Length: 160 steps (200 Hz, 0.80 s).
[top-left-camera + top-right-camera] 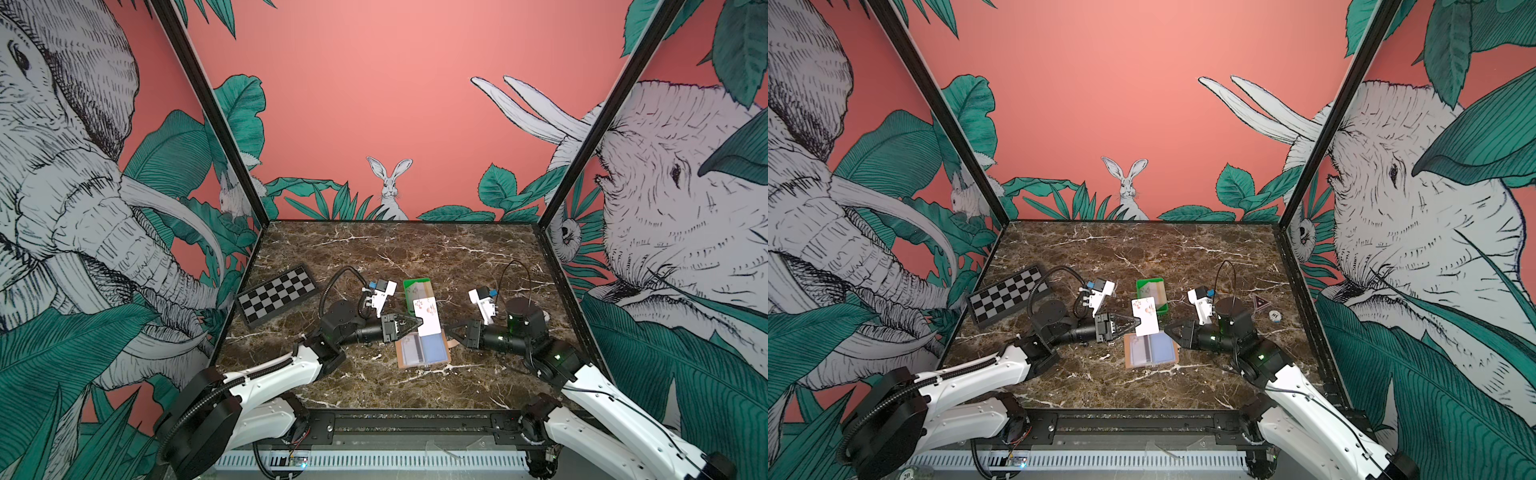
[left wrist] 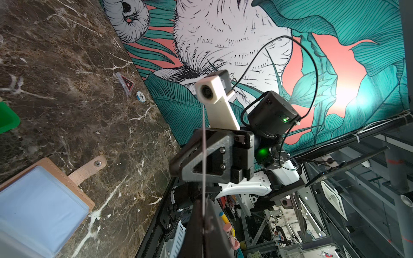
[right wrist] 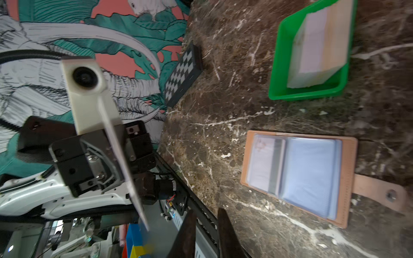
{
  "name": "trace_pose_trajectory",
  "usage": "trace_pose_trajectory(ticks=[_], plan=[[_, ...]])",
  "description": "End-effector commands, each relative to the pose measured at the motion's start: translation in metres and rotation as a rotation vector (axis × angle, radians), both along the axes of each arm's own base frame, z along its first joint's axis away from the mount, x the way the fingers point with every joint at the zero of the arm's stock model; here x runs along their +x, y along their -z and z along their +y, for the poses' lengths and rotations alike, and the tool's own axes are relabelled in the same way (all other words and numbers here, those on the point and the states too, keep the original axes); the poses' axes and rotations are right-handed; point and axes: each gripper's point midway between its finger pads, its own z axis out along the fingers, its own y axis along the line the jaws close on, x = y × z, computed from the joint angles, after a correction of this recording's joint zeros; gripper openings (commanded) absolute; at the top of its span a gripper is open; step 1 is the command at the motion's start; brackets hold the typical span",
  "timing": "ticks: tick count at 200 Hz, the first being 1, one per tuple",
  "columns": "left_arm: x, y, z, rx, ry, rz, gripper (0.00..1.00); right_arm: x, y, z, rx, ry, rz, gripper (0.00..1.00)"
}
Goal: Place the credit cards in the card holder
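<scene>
My left gripper [image 1: 419,322] is shut on the edge of a white credit card [image 1: 430,318] with small reddish marks, holding it in the air well above the far edge of the card holder [image 1: 422,352]. The tan holder lies open and flat, bluish sleeves up, and a card [image 3: 263,165] sits in one sleeve. In the left wrist view the held card [image 2: 203,156] shows edge-on between the jaws. My right gripper [image 1: 451,332] hovers just right of the card, open a little and empty. More credit cards [image 3: 319,44] lie in the green tray [image 3: 281,67].
Just behind the held card is the green tray [image 1: 405,291]. A folded chessboard [image 1: 276,293] lies at the left wall. A round poker chip [image 1: 1274,316] and a small triangular piece [image 1: 1260,301] lie near the right wall. The holder's snap strap [image 2: 89,169] points toward the right arm.
</scene>
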Motion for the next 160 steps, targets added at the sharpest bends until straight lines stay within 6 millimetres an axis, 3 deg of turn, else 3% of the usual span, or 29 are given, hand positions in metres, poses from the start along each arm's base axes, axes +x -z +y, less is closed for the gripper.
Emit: trace_pose_trajectory(ticks=[1, 47, 74, 98, 124, 160], plan=[[0.001, 0.004, 0.004, -0.009, -0.042, -0.003, 0.0, 0.007, 0.016, -0.018, -0.119, 0.068, -0.012, 0.21], [0.011, 0.033, 0.008, 0.064, -0.129, 0.055, 0.0, 0.011, 0.049, -0.029, -0.251, 0.088, 0.035, 0.22], [0.018, 0.072, 0.015, 0.183, -0.198, 0.103, 0.0, 0.012, 0.068, -0.029, -0.311, 0.066, 0.07, 0.24], [0.02, 0.089, 0.011, 0.203, -0.201, 0.135, 0.0, 0.014, 0.086, -0.03, -0.363, 0.054, 0.105, 0.24], [0.023, 0.12, 0.009, 0.266, -0.204, 0.192, 0.0, 0.014, 0.108, -0.032, -0.425, 0.04, 0.151, 0.23], [0.027, 0.139, 0.0, 0.259, -0.193, 0.242, 0.0, 0.015, 0.129, -0.028, -0.454, 0.016, 0.193, 0.21]])
